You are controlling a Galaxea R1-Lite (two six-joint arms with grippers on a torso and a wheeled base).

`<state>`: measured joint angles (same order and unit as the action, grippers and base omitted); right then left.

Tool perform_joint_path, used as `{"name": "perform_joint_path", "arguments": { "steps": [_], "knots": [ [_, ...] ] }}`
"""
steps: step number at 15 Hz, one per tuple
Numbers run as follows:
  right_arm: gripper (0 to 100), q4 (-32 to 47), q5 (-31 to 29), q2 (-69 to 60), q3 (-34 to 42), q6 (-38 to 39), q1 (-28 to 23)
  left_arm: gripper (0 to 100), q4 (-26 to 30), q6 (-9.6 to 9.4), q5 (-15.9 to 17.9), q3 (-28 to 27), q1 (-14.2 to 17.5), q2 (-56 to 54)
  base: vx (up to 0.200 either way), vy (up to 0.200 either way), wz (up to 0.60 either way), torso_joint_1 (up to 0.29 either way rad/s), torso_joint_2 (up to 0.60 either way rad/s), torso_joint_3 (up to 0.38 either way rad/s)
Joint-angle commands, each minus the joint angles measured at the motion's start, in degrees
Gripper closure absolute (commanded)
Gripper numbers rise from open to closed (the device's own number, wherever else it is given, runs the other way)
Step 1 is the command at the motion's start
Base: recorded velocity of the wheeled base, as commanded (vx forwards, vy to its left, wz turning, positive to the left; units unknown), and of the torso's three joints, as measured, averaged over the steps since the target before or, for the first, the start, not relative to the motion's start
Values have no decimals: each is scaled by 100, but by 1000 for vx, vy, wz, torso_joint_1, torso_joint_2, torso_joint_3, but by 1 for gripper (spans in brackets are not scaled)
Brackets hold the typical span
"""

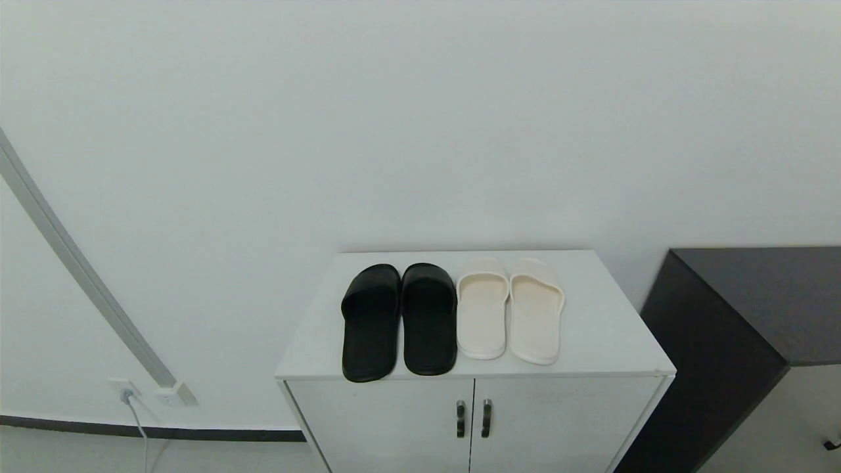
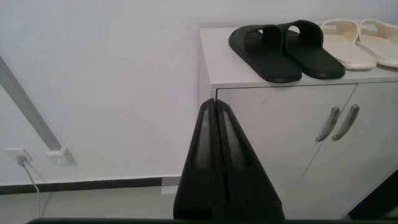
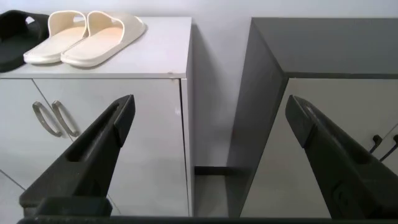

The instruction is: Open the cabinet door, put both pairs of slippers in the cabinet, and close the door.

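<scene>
A low white two-door cabinet with a flat top [image 1: 611,341] is seen in the lower middle of the head view, set against a plain white wall [image 1: 420,131]. On its top a pair of black rubber slide slippers [image 1: 371,322] is laid towards the left and a pair of cream rubber slide slippers [image 1: 483,315] just beside it on the right, all heels turned to the front edge. Both white doors [image 1: 381,427] are shut, and two short metal bar handles [image 1: 460,418] are fixed upright, close together on either side of the centre seam at the bottom middle of the frame. A low dark grey cabinet [image 1: 755,295] is placed at the right of the frame, parted from the white one by a narrow gap. The left gripper [image 2: 215,106] is held low before the cabinet's left front corner, its jaws pressed together on nothing; the right gripper [image 3: 210,106] is held facing that gap, its jaws spread wide and empty. The first step, opening a door, is judged not yet begun. For the next move, one handle must be enclosed without the neighbouring one being caught, and the door must then be drawn outward along its hinge arc; the right gripper, whose jaws are apart, seems the better prepared
</scene>
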<state>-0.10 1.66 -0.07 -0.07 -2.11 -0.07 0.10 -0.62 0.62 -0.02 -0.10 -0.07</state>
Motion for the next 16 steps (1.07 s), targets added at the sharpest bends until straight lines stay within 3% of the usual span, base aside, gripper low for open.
{"name": "perform_joint_path", "arguments": {
  "steps": [1, 3, 5, 6, 8, 10, 12, 14, 16],
  "knots": [
    [0, -8, 10, 7, -1, -9, -1, 100, -1, 1, -1, -6, 1, 7, 0, 0, 0, 0, 0, 0],
    [0, -52, 10, 7, 7, 0, -1, 100, -1, 1, -1, -6, 1, 7, 0, 0, 0, 0, 0, 0],
    [0, -25, 63, 297, -1135, 448, 95, 100, -1, -8, -1, 2, 1, 7, 0, 0, 0, 0, 0, 0],
    [0, 493, 89, 658, -1584, 624, 236, 100, -1, -17, -1, 2, 1, 7, 0, 0, 0, 0, 0, 0],
    [0, 924, 731, 1458, -1671, 536, 271, 100, -1, -17, -1, 2, 1, 7, 0, 0, 0, 0, 0, 0],
    [0, 502, 1030, 2530, -1689, 571, 271, 100, -1, -26, -1, 2, 1, 7, 0, 0, 0, 0, 0, 0],
    [0, -535, 1144, 3822, -1715, 598, 447, 100, -1, -26, -1, 2, 1, 7, 0, 0, 0, 0, 0, 0],
    [0, -1370, 942, 4912, -1961, 721, 1053, 100, -1, -35, -1, 2, 1, 7, 0, 0, 0, 0, 0, 0],
    [0, -1563, -52, 5782, -2594, 1283, 2363, 100, -1, -52, 8, 2, 1, 7, 0, 0, 0, 0, 0, 0]
  ]
}}
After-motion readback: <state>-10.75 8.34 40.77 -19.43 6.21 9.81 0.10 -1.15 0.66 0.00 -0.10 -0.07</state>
